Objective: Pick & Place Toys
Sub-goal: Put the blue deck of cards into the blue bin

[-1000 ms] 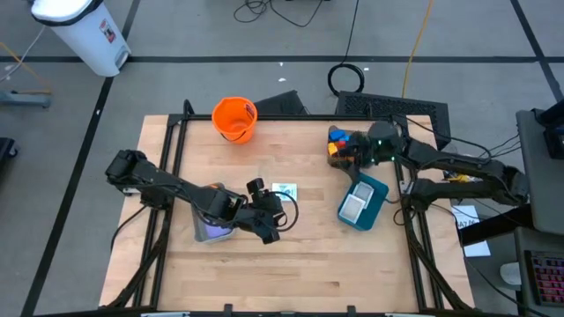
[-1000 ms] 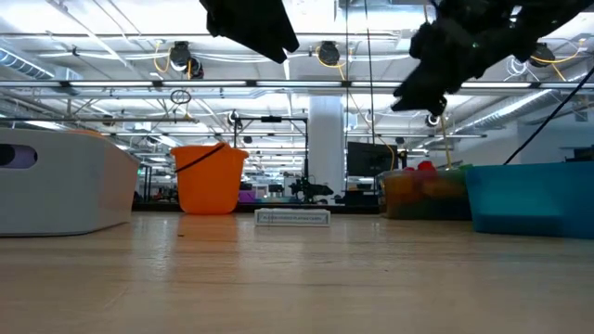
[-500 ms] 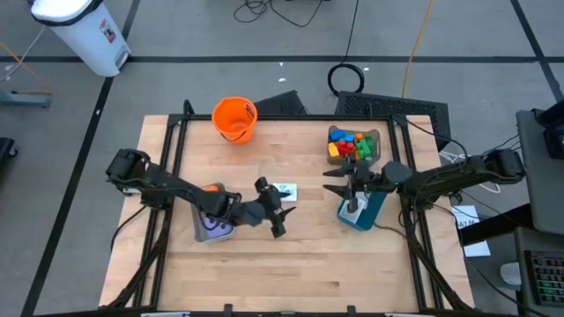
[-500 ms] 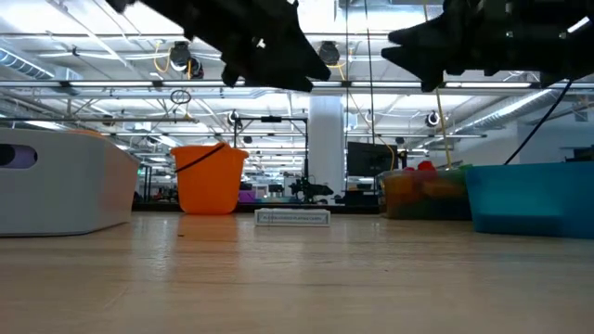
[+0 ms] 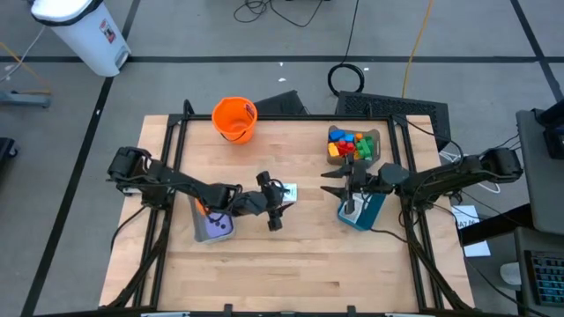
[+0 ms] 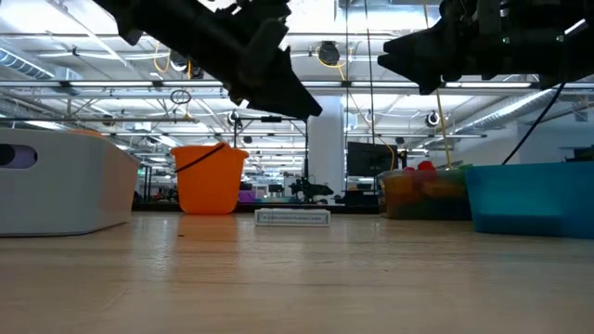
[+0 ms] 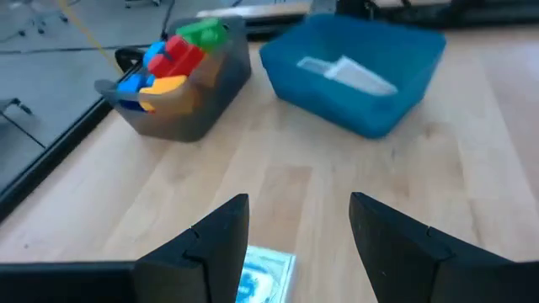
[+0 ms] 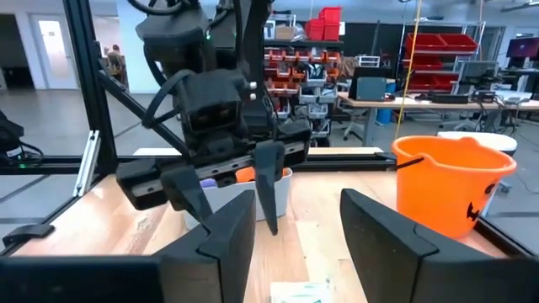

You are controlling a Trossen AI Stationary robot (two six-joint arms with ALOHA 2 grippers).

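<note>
Both pincers are hanging above the tabletop [image 5: 300,255] with fingers parted and nothing between them. I am holding my left pincer [image 7: 296,244] just over a small white box, which is lying flat near the tabletop's middle. I am holding my right pincer [image 5: 330,181] beside the teal bin [image 5: 366,204], where white cards [image 7: 345,71] are lying. Farther back, bright plastic blocks [image 5: 349,143] are filling the grey bin [image 7: 198,105].
</note>
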